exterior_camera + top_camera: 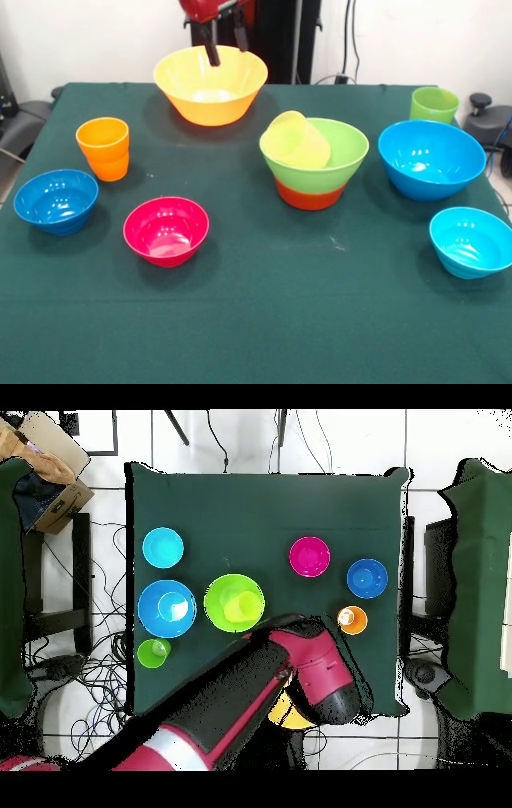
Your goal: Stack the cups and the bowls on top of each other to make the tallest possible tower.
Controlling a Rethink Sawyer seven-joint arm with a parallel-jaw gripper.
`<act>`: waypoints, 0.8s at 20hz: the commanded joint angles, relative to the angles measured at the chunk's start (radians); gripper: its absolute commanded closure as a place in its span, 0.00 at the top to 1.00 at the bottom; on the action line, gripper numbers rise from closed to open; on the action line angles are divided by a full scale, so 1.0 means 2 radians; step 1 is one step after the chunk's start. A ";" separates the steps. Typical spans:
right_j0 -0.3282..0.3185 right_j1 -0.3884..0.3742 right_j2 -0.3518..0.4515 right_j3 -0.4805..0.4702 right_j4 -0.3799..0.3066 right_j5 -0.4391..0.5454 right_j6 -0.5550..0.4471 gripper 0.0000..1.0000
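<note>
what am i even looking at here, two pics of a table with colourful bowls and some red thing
The red thing is a robot arm. One picture faces it across the table; the other looks straight down. Its pincer hangs open over the big yellow-orange bowl, holding nothing. On the green cloth sit an orange cup, a light green cup, a small dark blue bowl, a magenta bowl, a big blue bowl and a small cyan bowl. A low pile holds a pale yellow cup, tipped over, in a light green bowl on an orange-red bowl.
</note>
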 commanded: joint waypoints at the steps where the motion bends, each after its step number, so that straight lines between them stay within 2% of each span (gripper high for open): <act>1: -0.036 0.004 0.121 0.039 0.057 0.072 -0.230 1.00; 8: -0.037 0.005 0.120 0.035 0.067 0.071 -0.237 1.00; 16: -0.059 -0.003 0.122 0.044 0.107 0.074 -0.321 1.00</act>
